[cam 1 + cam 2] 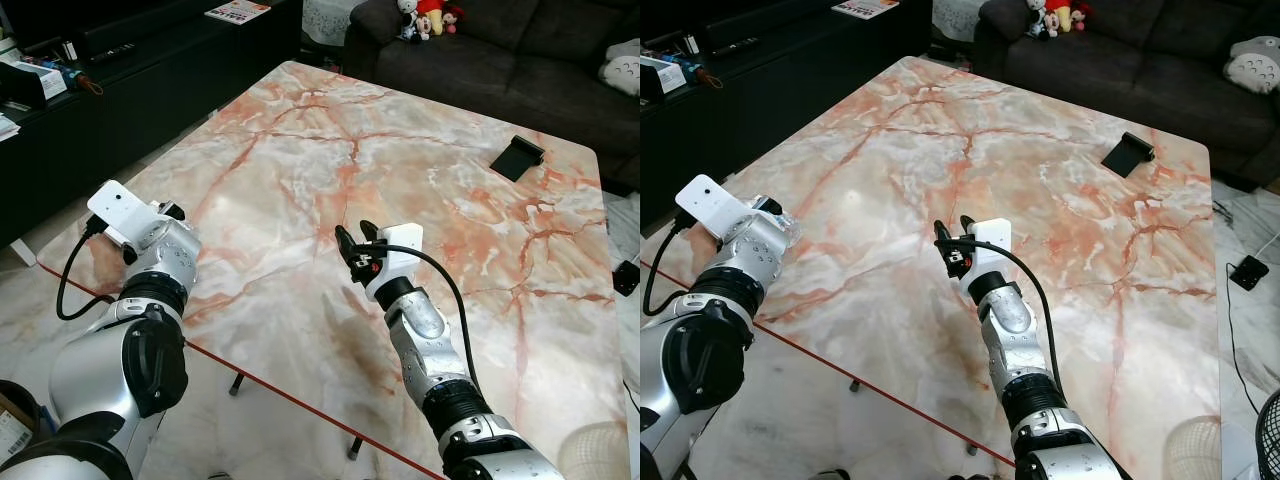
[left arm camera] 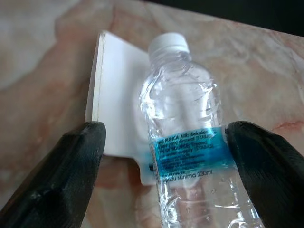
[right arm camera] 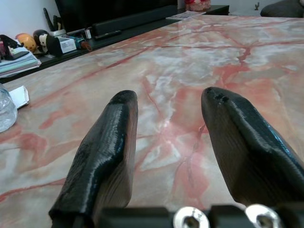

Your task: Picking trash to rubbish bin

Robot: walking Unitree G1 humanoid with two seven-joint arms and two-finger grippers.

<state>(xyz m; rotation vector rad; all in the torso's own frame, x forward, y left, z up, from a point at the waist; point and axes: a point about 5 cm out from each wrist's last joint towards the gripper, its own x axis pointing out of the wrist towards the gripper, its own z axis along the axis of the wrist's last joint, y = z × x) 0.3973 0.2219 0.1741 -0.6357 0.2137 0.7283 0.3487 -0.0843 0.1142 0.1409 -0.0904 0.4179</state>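
Bottle [image 2: 183, 137] lies on the counter [image 1: 400, 180] edge atop a white card [image 2: 116, 104], between the left gripper [image 2: 164, 161] fingers, spread wide and gripping nothing. Centre on the label, then close gently. Right gripper [image 1: 352, 240] hovers parted, empty.

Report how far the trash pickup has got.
Done: nothing looks binned yet, and I can't see a rubbish bin. In hand: the left gripper has its open fingers on either side of a clear plastic water bottle, which lies across a white paper card on the marble table; it isn't gripped yet. The right gripper hovers open above the table. Left: grip, lift, bin it.
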